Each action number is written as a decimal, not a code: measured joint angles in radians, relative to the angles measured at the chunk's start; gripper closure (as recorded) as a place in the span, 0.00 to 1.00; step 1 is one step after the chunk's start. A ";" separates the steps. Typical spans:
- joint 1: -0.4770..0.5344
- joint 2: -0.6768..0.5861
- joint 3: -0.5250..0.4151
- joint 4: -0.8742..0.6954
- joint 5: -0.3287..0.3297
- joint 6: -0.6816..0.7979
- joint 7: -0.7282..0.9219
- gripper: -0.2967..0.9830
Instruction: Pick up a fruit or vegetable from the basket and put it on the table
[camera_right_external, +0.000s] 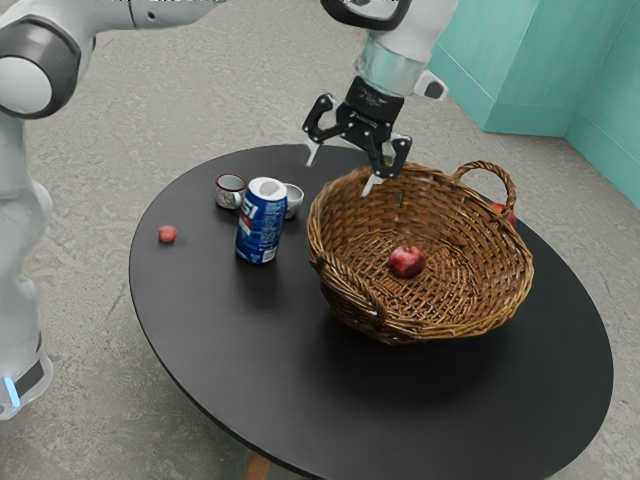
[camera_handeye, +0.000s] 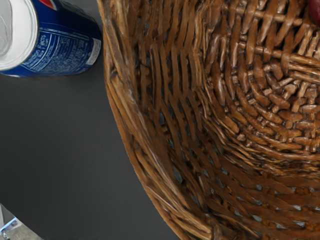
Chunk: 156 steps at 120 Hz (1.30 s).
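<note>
- Round black table (camera_right_external: 250, 400), its near edge closest to the exterior camera; read its top as a clock face, 12 at the far edge, 6 at the near one.
- Brown wicker basket (camera_right_external: 450, 317), standing toward 1 o'clock from the table's middle, with one looped handle at the basket's own 1 o'clock and another at about its 8.
- Red apple (camera_right_external: 407, 261), the fruit for the task, lying inside the basket near the middle of its woven floor (a sliver of its dark red skin appears in the wrist view too).
- Black two-finger gripper (camera_right_external: 341, 170), open, its fingers spread well apart, above the basket's rim at roughly 11 o'clock.
- Blue soda can (camera_right_external: 260, 228), upright outside the basket, toward the table's 10 o'clock (the wrist view catches its white lid and printed label).
- Patterned mug (camera_right_external: 229, 191), beyond the can, between 10 and 11 o'clock.
- White cup (camera_right_external: 294, 201), partly hidden by the can, at about 11.
- Small pinkish-red fruit (camera_right_external: 168, 233), on the table between 9 and 10 o'clock.
- Another red fruit (camera_right_external: 510, 216), at about 2 o'clock, outside the basket and partly hidden behind it.
</note>
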 joint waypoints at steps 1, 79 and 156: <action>-0.003 0.000 0.001 0.000 -0.002 0.008 -0.017 0.23; 0.178 0.341 -0.071 0.188 -0.034 0.304 -0.873 0.23; 0.166 0.299 -0.068 -0.020 -0.073 0.528 -1.132 0.23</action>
